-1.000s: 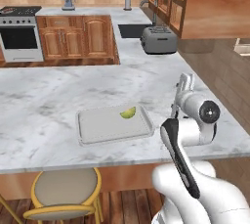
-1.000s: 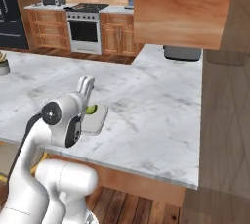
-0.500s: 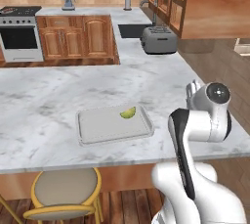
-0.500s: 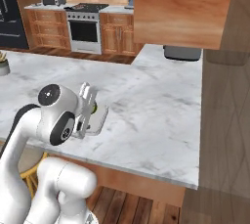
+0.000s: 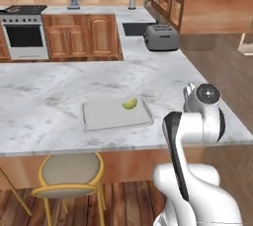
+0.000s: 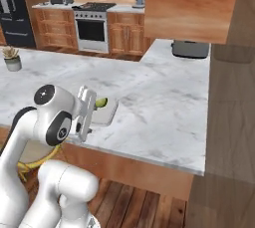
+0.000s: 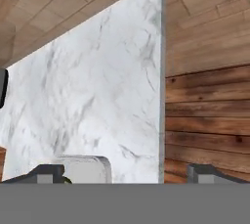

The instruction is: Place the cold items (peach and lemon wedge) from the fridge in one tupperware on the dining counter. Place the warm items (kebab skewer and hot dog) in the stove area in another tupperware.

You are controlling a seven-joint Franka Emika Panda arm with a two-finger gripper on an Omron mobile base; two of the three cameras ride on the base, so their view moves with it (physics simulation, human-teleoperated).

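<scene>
Now my fingers (image 7: 124, 171) spread wide, empty, above marble bench (image 5: 59, 87) near its edge. Lemon wedge (image 5: 130, 104) lies in shallow grey tupperware (image 5: 106, 116), at its 2 o'clock corner. Tupperware sits at 9 o'clock from my arm. Toaster (image 5: 161, 37) stands far at 12 o'clock. Stool (image 5: 69, 170) under bench edge.

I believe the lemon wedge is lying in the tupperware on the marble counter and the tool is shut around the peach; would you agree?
Not quite. The lemon wedge does lie in the tupperware on the marble counter, but the tool is open and holds nothing. The hand view shows its two fingertips standing wide apart with counter, floor and part of the tupperware between them.
</scene>
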